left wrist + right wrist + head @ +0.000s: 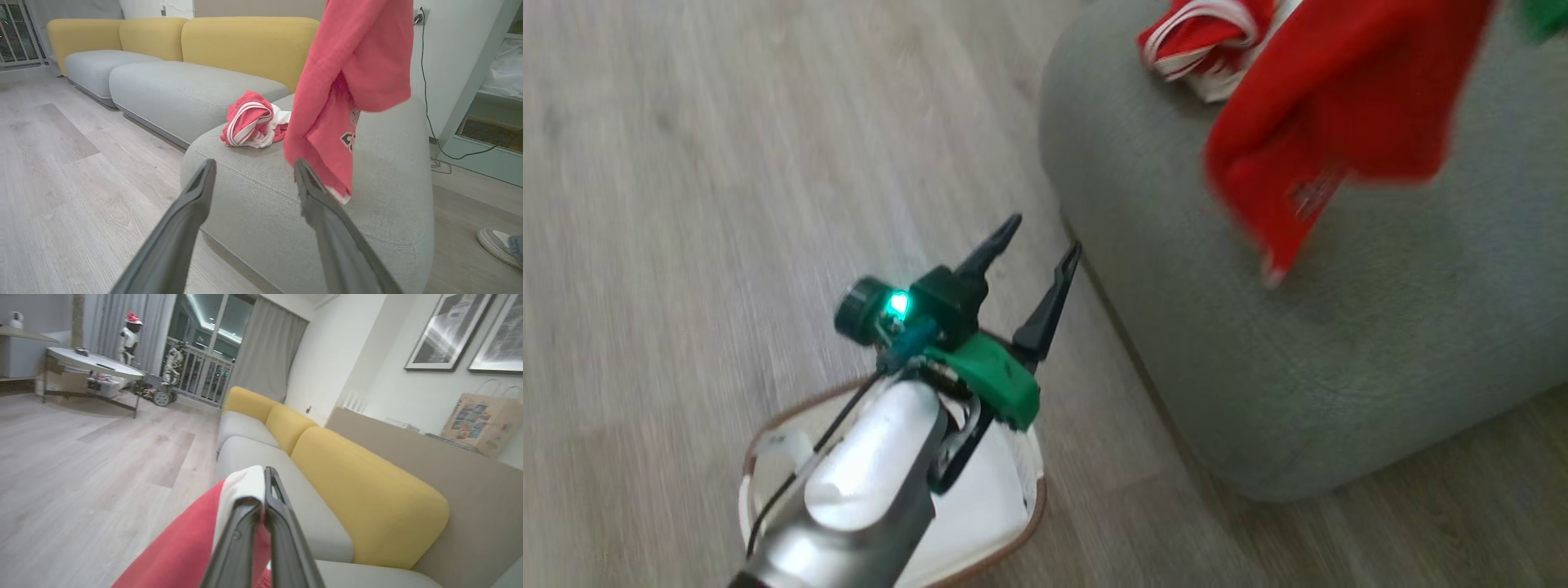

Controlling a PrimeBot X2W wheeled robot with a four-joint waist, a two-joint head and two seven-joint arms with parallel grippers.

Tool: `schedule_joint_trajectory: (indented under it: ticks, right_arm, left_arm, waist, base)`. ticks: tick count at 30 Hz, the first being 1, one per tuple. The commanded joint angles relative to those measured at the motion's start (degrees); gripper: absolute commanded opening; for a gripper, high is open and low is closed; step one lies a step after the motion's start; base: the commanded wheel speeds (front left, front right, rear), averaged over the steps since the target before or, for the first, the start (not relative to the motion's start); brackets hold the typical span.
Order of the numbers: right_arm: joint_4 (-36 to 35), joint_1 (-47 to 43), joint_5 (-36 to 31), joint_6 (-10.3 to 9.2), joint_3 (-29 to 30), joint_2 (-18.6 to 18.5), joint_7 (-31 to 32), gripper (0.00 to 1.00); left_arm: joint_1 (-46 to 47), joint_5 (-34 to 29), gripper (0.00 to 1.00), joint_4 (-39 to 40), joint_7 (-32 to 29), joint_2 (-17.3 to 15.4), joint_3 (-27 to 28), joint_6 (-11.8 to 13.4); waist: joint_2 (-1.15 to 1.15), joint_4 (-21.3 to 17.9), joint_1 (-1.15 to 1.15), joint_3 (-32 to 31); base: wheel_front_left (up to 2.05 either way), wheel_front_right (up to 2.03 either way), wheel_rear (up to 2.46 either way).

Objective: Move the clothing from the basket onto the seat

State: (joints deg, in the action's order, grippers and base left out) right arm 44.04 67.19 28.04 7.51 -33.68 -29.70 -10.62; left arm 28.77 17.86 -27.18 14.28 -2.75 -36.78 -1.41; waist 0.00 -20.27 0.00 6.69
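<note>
Right gripper [261, 490] clamped on white-trimmed edge of red garment [1339, 106]. Garment hangs long axis vertical, straight down over seat [1339, 351] top, inboard of its rounded corner; contact unclear. Second garment [1201, 41] bundled at seat's far edge. Left gripper [1044, 235] spread, empty, between basket [1033, 523] and seat's corner.

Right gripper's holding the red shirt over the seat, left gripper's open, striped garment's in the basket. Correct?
No. The striped garment lies on the seat, not in the basket, as the left wrist view shows. The rest holds.
</note>
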Motion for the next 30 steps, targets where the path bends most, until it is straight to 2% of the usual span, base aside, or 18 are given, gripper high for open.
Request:
schedule_joint_trajectory:
  ticks: [1,7,14,15,19,23,30]
  right_arm:
    - [-0.78,3.29,-0.42,-0.02,1.24,-1.42,0.19,0.00]
    - [3.59,11.82,-3.79,-0.02,7.44,-5.88,-0.06,0.00]
    - [10.36,18.17,-8.80,-0.02,15.53,-8.05,-2.55,0.00]
    - [12.64,18.68,-10.54,-0.02,18.11,-8.10,-3.12,0.00]
    - [17.36,18.14,-13.89,-0.02,24.19,-7.66,-4.02,0.00]
    - [21.47,15.60,-17.61,-0.02,30.11,-5.57,-4.32,0.00]
    - [22.38,8.81,-24.15,-0.02,38.55,-0.98,-4.36,0.00]
  left_arm:
    - [4.03,-0.91,1.00,2.43,0.72,-0.71,1.97,0.36]
    - [7.71,-3.15,1.00,3.79,0.61,-1.62,1.20,0.22]
    - [12.30,-5.14,1.00,5.94,-0.52,-2.74,0.61,0.42]
    - [13.24,-5.48,1.00,6.89,-0.81,-2.97,0.62,0.66]
    - [14.57,-5.78,1.00,8.70,-1.04,-3.20,0.75,1.15]
    - [15.29,-5.98,1.00,9.63,-1.18,-3.39,0.71,1.55]
    - [15.38,-5.78,1.00,9.37,-0.81,-3.38,0.54,2.05]
  waist:
    - [0.00,2.98,0.00,3.94]
    - [0.00,8.08,0.00,11.64]
    - [0.00,13.65,0.00,19.45]
    - [0.00,15.00,0.00,21.41]
    - [0.00,17.21,0.00,24.99]
    - [0.00,18.43,0.00,27.87]
    - [0.00,18.85,0.00,29.64]
  base:
    - [0.00,0.00,0.00]
    - [0.00,0.00,0.00]
    - [0.00,0.00,0.00]
    - [0.00,0.00,0.00]
    - [0.00,0.00,0.00]
    - [0.00,0.00,0.00]
    - [0.00,0.00,0.00]
